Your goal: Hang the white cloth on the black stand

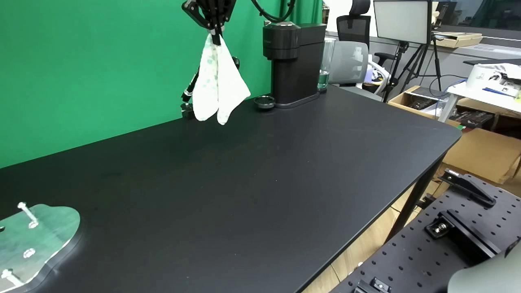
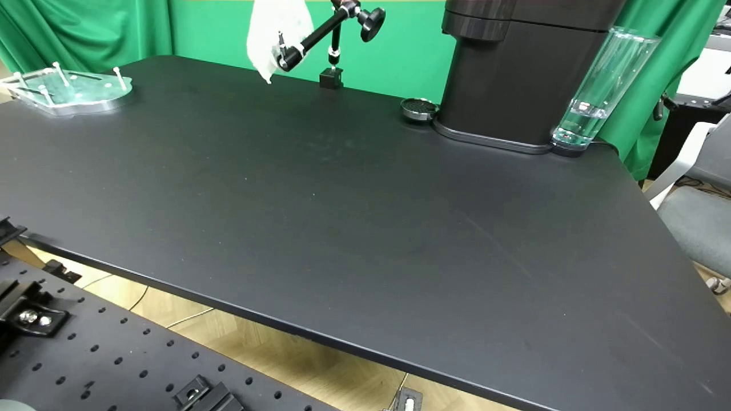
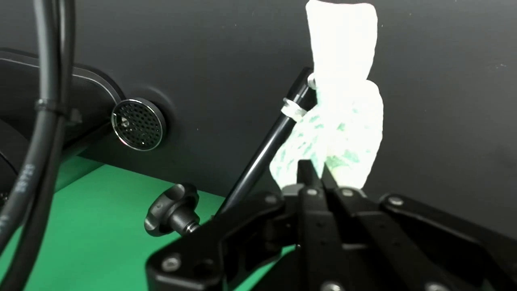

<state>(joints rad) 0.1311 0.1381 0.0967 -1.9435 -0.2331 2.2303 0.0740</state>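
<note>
The white cloth with pale green marks hangs in two flaps from my gripper, whose fingers are shut on its top. In the wrist view the fingers pinch the cloth, which covers the end of the black stand's arm. The stand has a slanted black arm with a knob. In an exterior view, the arm's end lies in front of the cloth. The stand is mostly behind the cloth in an exterior view. I cannot tell whether cloth and arm touch. The gripper is out of frame in an exterior view.
A black coffee machine with a round drip tray and a clear water tank stands beside the stand. A green board with white pegs lies at the table's other end. A green backdrop runs behind the black table.
</note>
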